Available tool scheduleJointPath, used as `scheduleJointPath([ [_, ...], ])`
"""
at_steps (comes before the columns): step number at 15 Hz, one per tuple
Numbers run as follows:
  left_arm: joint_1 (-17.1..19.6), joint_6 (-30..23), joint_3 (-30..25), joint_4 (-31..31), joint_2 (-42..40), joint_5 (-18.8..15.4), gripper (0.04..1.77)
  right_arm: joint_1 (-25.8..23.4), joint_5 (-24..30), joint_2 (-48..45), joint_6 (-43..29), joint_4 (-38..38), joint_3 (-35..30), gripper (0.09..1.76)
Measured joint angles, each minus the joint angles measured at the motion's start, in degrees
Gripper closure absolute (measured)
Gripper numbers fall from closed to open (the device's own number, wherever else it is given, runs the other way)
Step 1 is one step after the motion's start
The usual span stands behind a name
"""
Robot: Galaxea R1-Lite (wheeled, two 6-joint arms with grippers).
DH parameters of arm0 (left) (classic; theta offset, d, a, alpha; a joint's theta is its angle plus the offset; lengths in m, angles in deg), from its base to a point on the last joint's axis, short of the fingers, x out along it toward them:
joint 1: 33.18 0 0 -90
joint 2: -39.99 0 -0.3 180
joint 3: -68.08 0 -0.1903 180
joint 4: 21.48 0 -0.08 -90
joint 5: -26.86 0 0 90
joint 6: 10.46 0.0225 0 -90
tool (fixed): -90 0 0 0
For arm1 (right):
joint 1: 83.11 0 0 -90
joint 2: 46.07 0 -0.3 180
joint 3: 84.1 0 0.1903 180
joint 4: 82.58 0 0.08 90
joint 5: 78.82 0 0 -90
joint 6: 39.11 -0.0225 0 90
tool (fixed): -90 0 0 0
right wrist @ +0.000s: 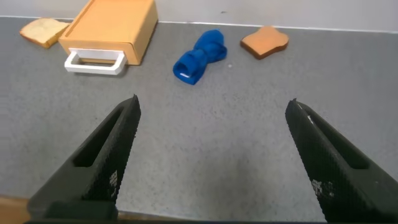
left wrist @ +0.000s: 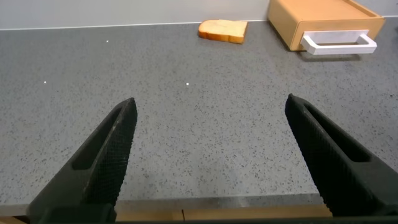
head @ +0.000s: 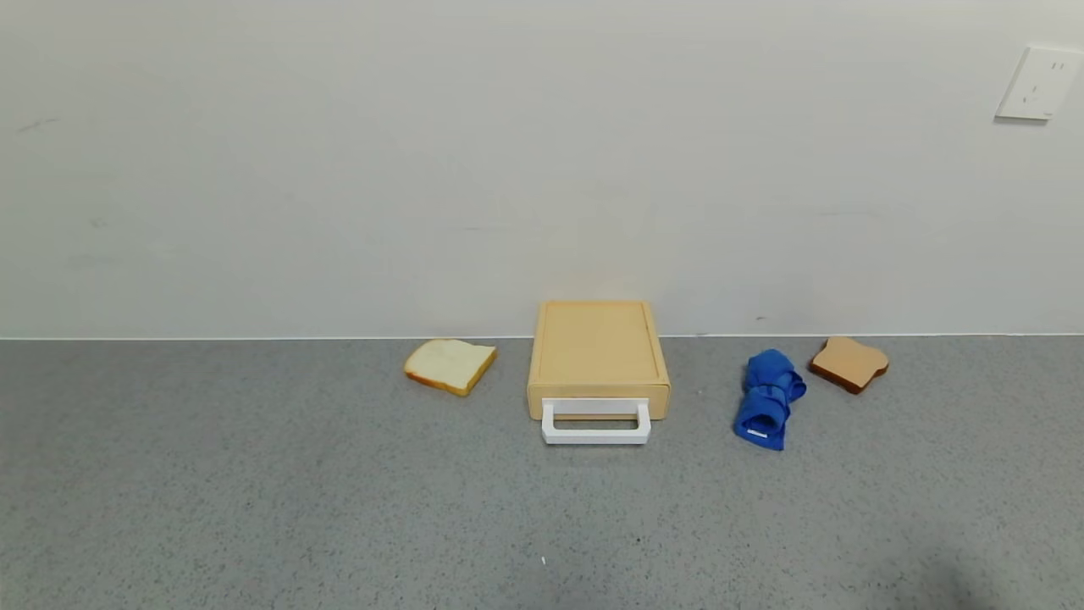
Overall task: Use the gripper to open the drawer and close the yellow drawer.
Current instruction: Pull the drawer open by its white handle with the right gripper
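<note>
Head view: flat rectangular yellow drawer (head: 598, 356), shut.

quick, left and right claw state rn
Left claw: open, holding nothing, above bare counter.
Right claw: open, holding nothing, short of the drawer.

The drawer (head: 598, 352) looks like smooth matt pale yellow plastic, its white loop handle (head: 596, 424) a slightly glossier plastic. The countertop (head: 254, 474) is grey, speckled, stone-like and matt. At the drawer's 9 o'clock, a white bread slice (head: 450, 365) shows a soft porous face; at 3 o'clock lies crumpled blue cloth (head: 769, 398), then a brown toast slice (head: 848, 363). The left gripper's fingers (left wrist: 99, 168) are matt black with ribbed pads.
</note>
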Motion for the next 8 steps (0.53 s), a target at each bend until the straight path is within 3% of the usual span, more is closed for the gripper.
scheduleJointPath([
  [4, 0.0, 0.0, 0.0, 0.0, 0.0, 0.0, 0.09, 4.9, 0.1, 20.8, -5.7, 4.2, 16.0, 0.14],
  [8, 0.0, 0.0, 0.0, 0.0, 0.0, 0.0, 0.09, 13.3, -1.7, 39.5, -14.6, 12.3, 32.3, 0.14],
])
